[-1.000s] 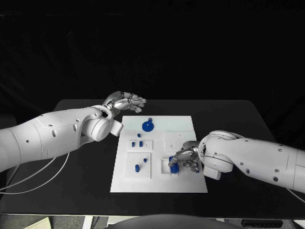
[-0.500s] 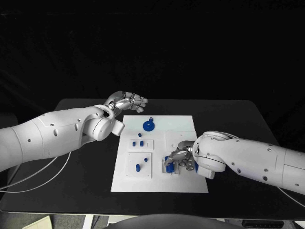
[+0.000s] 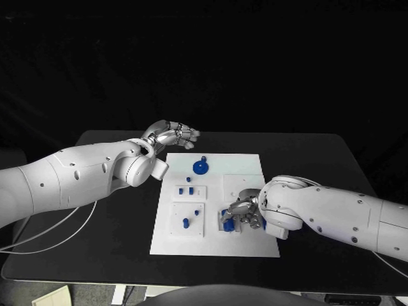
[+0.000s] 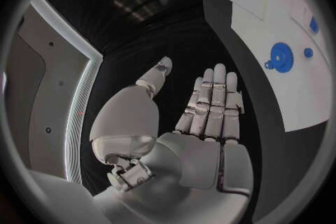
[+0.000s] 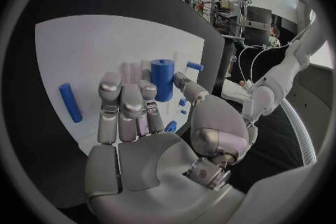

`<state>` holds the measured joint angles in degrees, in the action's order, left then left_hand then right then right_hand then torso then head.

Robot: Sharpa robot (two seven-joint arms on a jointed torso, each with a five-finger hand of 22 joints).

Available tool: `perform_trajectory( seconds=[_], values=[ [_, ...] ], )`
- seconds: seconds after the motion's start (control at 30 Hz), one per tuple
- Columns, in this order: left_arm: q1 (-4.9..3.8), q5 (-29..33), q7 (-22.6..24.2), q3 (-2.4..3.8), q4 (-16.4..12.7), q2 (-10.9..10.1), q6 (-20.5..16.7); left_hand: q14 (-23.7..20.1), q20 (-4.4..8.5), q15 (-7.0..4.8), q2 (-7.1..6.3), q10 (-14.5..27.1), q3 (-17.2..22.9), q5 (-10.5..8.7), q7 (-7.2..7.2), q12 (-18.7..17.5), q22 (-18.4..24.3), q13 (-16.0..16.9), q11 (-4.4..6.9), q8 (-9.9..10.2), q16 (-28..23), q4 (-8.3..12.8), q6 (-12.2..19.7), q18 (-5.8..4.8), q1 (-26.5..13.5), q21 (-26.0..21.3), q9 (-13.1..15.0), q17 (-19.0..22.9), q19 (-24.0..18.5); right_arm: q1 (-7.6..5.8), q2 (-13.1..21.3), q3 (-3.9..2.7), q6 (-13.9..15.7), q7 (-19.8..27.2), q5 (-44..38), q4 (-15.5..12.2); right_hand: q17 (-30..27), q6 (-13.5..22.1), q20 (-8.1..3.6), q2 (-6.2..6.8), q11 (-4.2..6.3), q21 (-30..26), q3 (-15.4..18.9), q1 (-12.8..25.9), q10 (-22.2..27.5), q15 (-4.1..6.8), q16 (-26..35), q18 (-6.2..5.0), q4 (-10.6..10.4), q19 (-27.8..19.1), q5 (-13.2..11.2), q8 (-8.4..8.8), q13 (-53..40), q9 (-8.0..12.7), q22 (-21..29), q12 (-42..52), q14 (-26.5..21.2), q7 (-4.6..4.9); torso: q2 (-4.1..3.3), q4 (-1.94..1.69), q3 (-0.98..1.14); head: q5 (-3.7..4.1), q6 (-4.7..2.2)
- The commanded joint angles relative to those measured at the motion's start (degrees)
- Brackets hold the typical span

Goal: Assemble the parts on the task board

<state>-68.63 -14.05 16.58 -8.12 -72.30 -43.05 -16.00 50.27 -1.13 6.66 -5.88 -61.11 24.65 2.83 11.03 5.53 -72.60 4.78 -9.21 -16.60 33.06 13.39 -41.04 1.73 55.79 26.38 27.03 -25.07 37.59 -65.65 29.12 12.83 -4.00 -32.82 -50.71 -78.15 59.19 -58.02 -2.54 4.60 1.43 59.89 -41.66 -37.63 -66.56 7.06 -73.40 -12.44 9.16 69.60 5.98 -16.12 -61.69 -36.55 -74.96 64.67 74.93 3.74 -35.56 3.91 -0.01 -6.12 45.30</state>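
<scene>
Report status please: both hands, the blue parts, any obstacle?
Left robot hand open, off the task board. Right robot hand at blue cylinder on its side; grip unclear. Nothing in the way.

White task board (image 3: pixel 245 245); scattered small blue parts (image 3: pixel 199 168)

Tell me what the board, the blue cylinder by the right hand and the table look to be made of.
Board: probably plastic, matte white, smooth with moulded recesses. Cylinder: likely plastic, uniform blue with a soft sheen; it lies on its side between the right robot hand's thumb and fingers. Table: matte black, no glare; material unclear.
</scene>
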Motion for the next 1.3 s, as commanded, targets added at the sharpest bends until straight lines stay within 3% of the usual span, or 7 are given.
perform_trajectory(
  seconds=[0.03, 0.4, 0.53, 1.0, 1.3],
  values=[
    [-0.07, 0.23, 0.49, 0.04, -0.16, 0.05, 0.28, 0.29, 0.02, 0.18, -0.09, -0.10, -0.05, 0.11, 1.33, -0.25, -0.06, 0.01, -0.35, -0.30, -0.38, -0.29, 0.46, 0.70, -0.47, -0.19, -0.06, -0.07, 0.23, 0.11, -0.21, 0.05, -2.34, 0.30, 0.60, -0.04, 0.10, -1.25, -0.23, 0.15, 0.06, 0.32, 0.43, 0.77, -0.01, 0.43, 0.36, -2.56, 0.01, 0.04, 0.12, 0.21, -0.06, 0.07, -0.48, -0.21, -0.09, 1.14, 0.00, -0.02, 0.03, -0.15, 0.05],
    [-0.12, 0.23, 0.45, 0.04, -0.19, 0.02, 0.37, 0.29, 0.02, 0.19, -0.10, -0.11, -0.04, 0.11, 1.33, -0.25, -0.08, 0.01, -0.35, -0.32, -0.41, -0.30, 0.45, 0.70, -0.47, -0.21, -0.06, -0.11, 0.24, 0.40, -0.51, 0.07, -1.32, 0.39, 0.59, 0.71, 0.14, -1.21, -0.27, 0.38, 0.04, 0.31, 0.77, 1.28, 0.07, 0.42, 0.44, -2.56, -0.14, -0.04, -0.08, 0.36, -0.11, 0.13, -0.47, -0.27, -0.11, 1.17, -0.01, 0.02, 0.03, -0.35, 0.17],
    [-0.15, 0.23, 0.40, 0.04, -0.17, 0.02, 0.36, 0.30, 0.02, 0.19, -0.09, -0.11, -0.04, 0.11, 1.33, -0.25, -0.09, 0.02, -0.35, -0.33, -0.42, -0.31, 0.45, 0.70, -0.47, -0.22, -0.06, -0.12, 0.24, 0.48, -0.62, 0.08, -1.36, 0.39, 0.50, 0.92, 0.19, -1.21, -0.40, 0.67, 0.04, 0.24, 0.89, 2.18, 0.17, 0.42, 0.62, -2.56, -1.02, -0.15, -2.71, 0.60, -0.18, 0.20, -0.39, -0.37, -0.11, 1.17, -0.01, 0.04, 0.04, -0.35, 0.15],
    [-0.28, 0.23, 0.20, 0.04, -0.19, -0.02, 0.53, 0.31, 0.02, 0.19, -0.11, -0.15, -0.03, 0.11, 1.32, -0.25, -0.13, 0.03, -0.34, -0.36, -0.45, -0.34, 0.43, 0.70, -0.48, -0.26, -0.06, -0.16, 0.25, 0.89, -0.89, 0.09, -0.19, 0.69, -0.69, 1.14, 0.24, -0.92, -0.72, 3.30, 0.01, 0.13, 0.89, 3.06, 0.49, 0.43, 0.98, -2.56, -2.15, -0.25, -3.19, 0.93, -0.32, 0.14, -0.24, -0.53, -0.20, 1.22, -0.01, 0.02, 0.07, -0.48, 0.21],
    [-0.29, 0.23, 0.17, 0.04, -0.18, 0.00, 0.52, 0.31, 0.02, 0.19, -0.13, -0.15, -0.03, 0.10, 1.32, -0.26, -0.15, 0.03, -0.34, -0.37, -0.47, -0.34, 0.43, 0.70, -0.48, -0.28, -0.06, -0.19, 0.25, 0.89, -0.72, 0.09, 1.15, 1.56, -1.65, 0.71, 0.25, -0.22, -0.91, 4.87, -0.14, 0.02, 4.31, 4.64, 0.99, 0.32, 1.35, -2.56, -1.86, -0.54, -3.19, 1.20, -0.47, -0.16, -0.17, -0.70, -0.33, 1.38, -0.01, 0.03, 0.07, -0.55, 0.18]
  ],
)
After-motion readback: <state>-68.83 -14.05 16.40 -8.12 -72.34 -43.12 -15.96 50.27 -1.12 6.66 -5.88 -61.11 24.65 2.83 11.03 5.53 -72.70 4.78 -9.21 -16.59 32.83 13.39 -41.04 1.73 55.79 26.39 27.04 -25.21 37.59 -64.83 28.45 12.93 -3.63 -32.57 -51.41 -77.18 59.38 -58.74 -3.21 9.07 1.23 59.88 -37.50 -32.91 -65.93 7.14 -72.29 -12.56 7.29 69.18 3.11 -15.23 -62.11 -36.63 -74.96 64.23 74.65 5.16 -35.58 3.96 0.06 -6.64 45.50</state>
